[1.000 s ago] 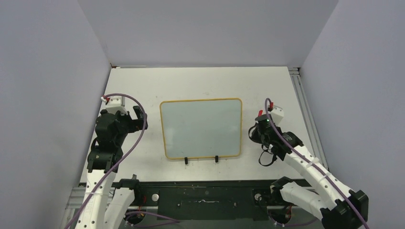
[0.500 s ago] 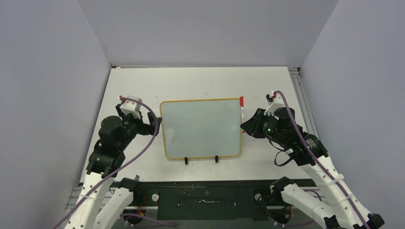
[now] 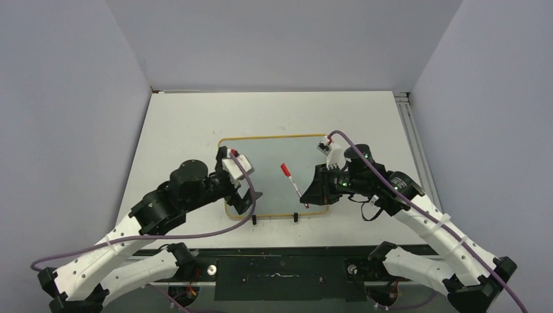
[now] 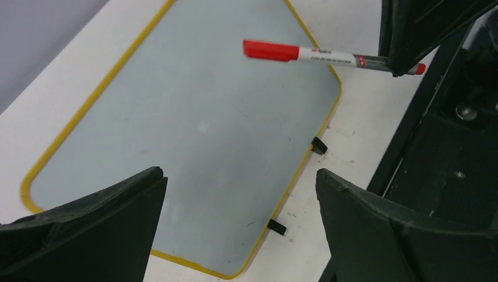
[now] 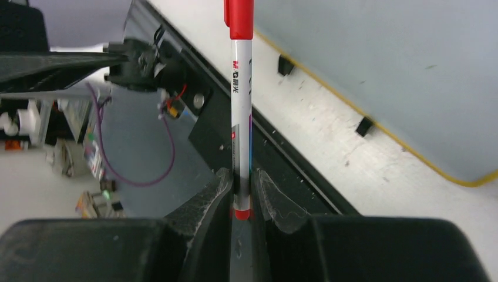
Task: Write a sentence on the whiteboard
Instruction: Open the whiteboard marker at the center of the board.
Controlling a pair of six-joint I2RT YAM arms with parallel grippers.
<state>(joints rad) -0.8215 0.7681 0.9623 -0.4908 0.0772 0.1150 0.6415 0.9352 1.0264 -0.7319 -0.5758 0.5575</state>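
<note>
Task status: nothing written; the rectangular pale glossy yellow-framed whiteboard (image 3: 267,171) lies blank on the white tabletop (image 3: 182,117), the right end effector (image 5: 241,185) grips a white, red-capped marker pen (image 5: 241,106) above it, and the left end effector (image 4: 238,182) stands wide and empty, so uncapping and all lettering apparently remain.

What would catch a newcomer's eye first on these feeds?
The red-capped marker, pinched by its tail in the right claw, juts over the right half of the whiteboard. The whiteboard, yellow-framed, centred on the table, bears no writing, and the left claw gapes wide over its near left corner.
</note>
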